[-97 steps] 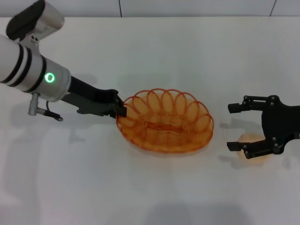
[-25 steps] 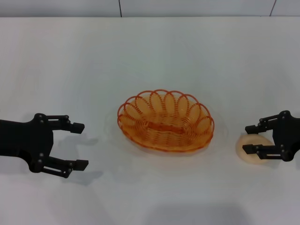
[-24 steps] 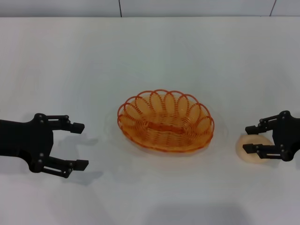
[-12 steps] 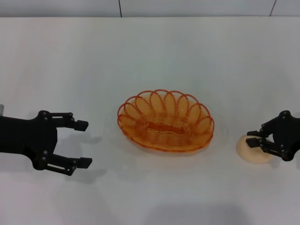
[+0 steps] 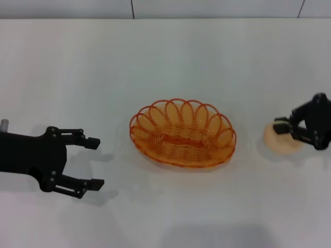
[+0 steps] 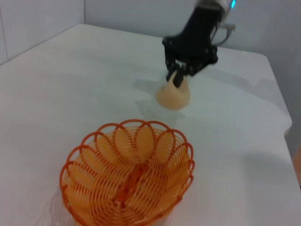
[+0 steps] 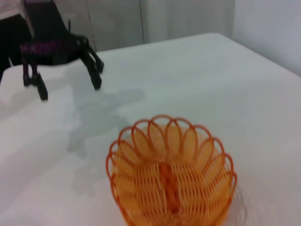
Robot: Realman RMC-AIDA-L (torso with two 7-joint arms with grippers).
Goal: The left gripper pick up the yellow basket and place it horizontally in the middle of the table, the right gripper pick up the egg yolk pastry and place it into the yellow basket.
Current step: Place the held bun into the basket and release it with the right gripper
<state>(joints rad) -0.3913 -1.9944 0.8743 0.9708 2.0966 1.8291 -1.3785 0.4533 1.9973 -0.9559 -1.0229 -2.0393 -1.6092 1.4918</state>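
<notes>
The big flat white table holds an oval orange wire basket with a loopy rim, sitting in the middle. A small round peach-cream bun is off to its right.

Bright, even overhead light; soft shadows on the table; wrist views slightly blurred.

White table against pale panelled wall

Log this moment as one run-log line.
basket: mid-table, empty | right end effector: shut on pastry | left end effector: open, idle
</notes>
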